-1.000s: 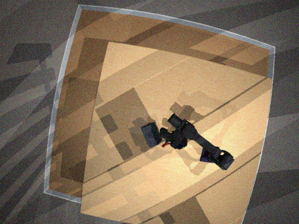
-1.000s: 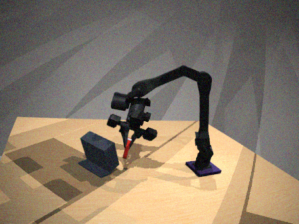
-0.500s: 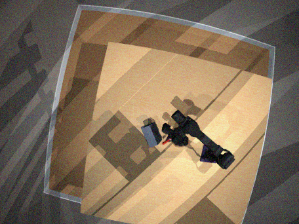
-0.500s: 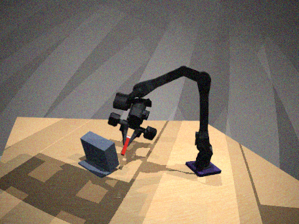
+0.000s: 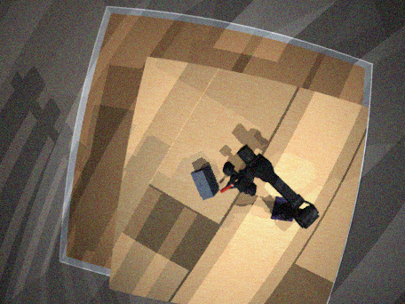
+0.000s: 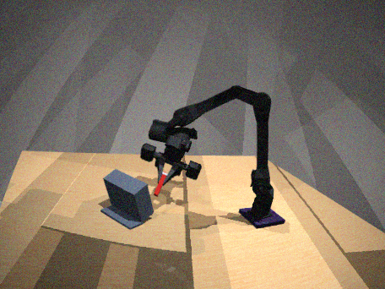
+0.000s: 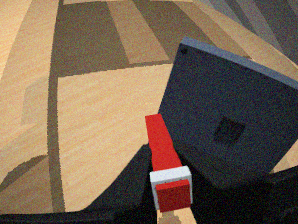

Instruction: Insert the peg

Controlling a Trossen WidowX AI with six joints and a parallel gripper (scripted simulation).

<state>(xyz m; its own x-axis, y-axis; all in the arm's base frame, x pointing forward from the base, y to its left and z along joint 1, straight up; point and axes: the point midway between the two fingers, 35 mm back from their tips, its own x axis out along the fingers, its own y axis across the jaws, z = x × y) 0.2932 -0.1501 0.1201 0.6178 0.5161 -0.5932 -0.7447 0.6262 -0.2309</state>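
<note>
The red square-sided peg [image 5: 226,188] [image 6: 159,187] [image 7: 161,142] has a white band near its top end. My gripper [image 6: 163,179] [image 7: 160,148] is shut on it and holds it tilted above the table, its bottom end pointing down towards the panel's side. The blue-grey sloped panel [image 5: 205,185] [image 6: 123,203] [image 7: 200,90] stands beside the peg, apart from it. Its face shows in the wrist view, with a dark square hole [image 7: 229,131] to the right of the peg's bottom end. The peg's flat sides look turned relative to the hole's edges. The hole is hidden in the top and exterior views.
The arm's dark purple base [image 5: 281,210] [image 6: 262,218] stands on the wooden table [image 5: 169,89] [image 6: 236,258], on the other side of the gripper from the panel. A small dark spot [image 7: 184,50] marks a corner of the panel's face. Shadows cross the table.
</note>
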